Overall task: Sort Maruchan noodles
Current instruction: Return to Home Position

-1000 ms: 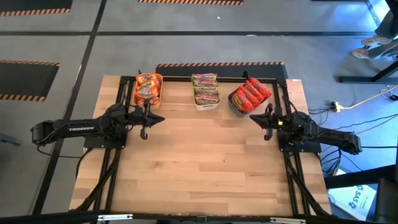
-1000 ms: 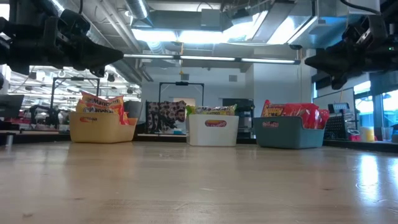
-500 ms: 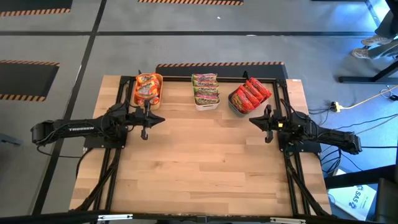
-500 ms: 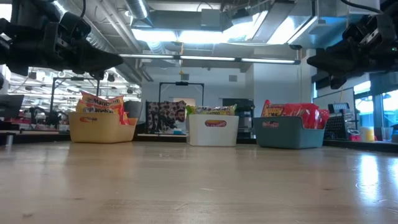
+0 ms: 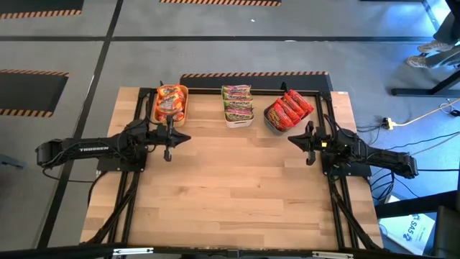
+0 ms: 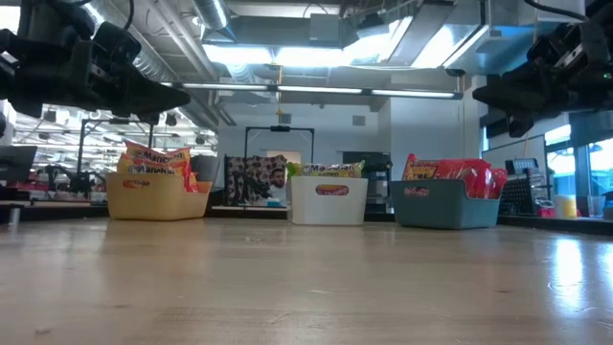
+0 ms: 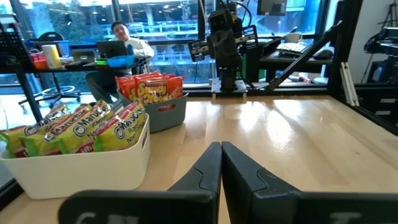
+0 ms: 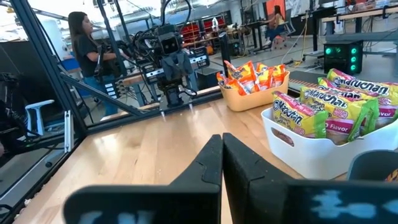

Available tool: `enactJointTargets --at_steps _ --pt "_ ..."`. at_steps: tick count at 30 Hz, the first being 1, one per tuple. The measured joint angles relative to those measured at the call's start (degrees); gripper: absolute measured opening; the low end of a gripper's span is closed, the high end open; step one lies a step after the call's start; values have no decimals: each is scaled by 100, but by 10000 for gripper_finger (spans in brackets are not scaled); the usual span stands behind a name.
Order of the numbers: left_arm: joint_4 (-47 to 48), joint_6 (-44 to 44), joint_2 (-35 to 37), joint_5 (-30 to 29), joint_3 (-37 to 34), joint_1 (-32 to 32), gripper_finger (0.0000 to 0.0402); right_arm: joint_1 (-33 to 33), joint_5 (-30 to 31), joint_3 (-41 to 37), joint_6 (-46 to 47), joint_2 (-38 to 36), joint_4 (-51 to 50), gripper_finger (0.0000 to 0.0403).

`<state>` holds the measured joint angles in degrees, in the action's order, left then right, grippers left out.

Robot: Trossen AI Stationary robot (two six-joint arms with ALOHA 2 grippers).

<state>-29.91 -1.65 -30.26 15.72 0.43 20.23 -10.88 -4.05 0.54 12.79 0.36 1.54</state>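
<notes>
So, every noodle pack is found already sitting in a bin, and the three bins are lined up along the top edge of the table point(image 5: 237, 194) in the high view. The orange packs point(image 5: 171, 101) are piled in the yellow bin point(image 6: 153, 203) at the upper left. Which way their long sides run can't really be told from above. The green packs point(image 5: 238, 103) are stacked in the white bin point(image 6: 329, 201) at top centre, long sides running left to right across the frame, one behind the other. The red packs point(image 5: 289, 109) are crammed in the grey bin point(image 6: 441, 206) at the upper right, laid on a slant from upper left to lower right. In the low view all three lots are seen poking up above the rims. The left gripper point(image 5: 185, 138) is held above the table just below the yellow bin in the high view, pointing right, its fingers pressed together on nothing. The right gripper point(image 5: 293, 139) is parked just below the grey bin, pointing left, fingers likewise pressed together and empty. The green packs are left between the two grippers and a bit farther up the frame.
</notes>
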Motion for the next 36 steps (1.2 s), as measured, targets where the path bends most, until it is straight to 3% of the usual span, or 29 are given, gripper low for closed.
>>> enactJointTargets --at_steps 36 --pt "79 -6 0 -174 0 0 6 -1 57 0 -1 0 -4 0"
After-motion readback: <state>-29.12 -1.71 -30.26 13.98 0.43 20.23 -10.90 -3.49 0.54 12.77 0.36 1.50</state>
